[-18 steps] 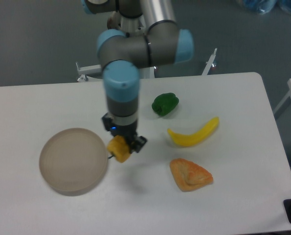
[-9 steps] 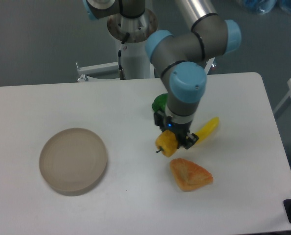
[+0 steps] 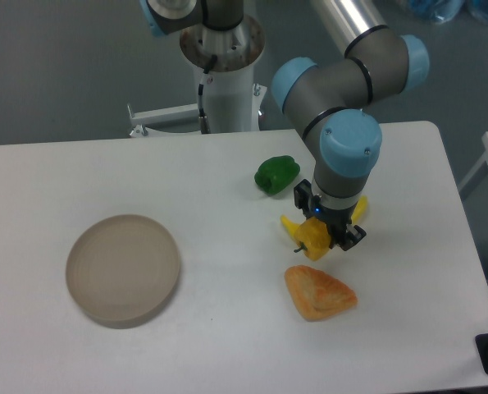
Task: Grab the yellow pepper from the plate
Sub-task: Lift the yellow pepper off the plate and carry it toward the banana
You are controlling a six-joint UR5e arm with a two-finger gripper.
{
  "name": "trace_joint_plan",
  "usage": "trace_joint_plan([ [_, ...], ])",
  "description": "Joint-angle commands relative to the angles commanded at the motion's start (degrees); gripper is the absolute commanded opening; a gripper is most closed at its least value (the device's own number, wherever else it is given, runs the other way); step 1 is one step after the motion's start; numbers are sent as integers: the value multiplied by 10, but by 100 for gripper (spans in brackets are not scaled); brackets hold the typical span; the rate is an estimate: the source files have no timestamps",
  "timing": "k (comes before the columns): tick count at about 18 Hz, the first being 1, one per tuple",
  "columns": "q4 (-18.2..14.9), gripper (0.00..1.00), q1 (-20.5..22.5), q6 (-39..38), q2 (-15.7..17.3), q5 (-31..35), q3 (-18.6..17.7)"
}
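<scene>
- yellow pepper (image 3: 313,239) sits between the fingers (image 3: 352,236) of the gripper (image 3: 326,238), clamped there and held above the surface (image 3: 227,336), stem end poking left
- fingers closed narrow on the pepper; dark finger parts visible on its right and upper left
- pepper hangs right in front of the banana (image 3: 358,207), overlapping it in view, and just above the pastry (image 3: 319,292), not touching the pastry; touching the banana or not, can't tell
- plate (image 3: 123,269) well apart to the left, flat on the surface
- arm (image 3: 342,107) comes in from the top, grey tubes with blue caps, wrist pointing down over the pepper
- counts: one yellow pepper, one plate, one gripper
- one green pepper (image 3: 275,174) on the surface, up-left of the gripper, near but apart
- one banana, mostly hidden behind wrist and pepper; yellow tips show either side
- one orange-tan wedge-shaped pastry, near the front edge
- surface is white with rounded corners; robot base column (image 3: 225,78) stands behind its far edge
</scene>
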Motion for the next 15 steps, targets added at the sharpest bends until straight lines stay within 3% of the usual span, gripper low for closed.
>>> trace_joint_plan([
  [15, 17, 3, -1, -1, -10, -13, -4],
])
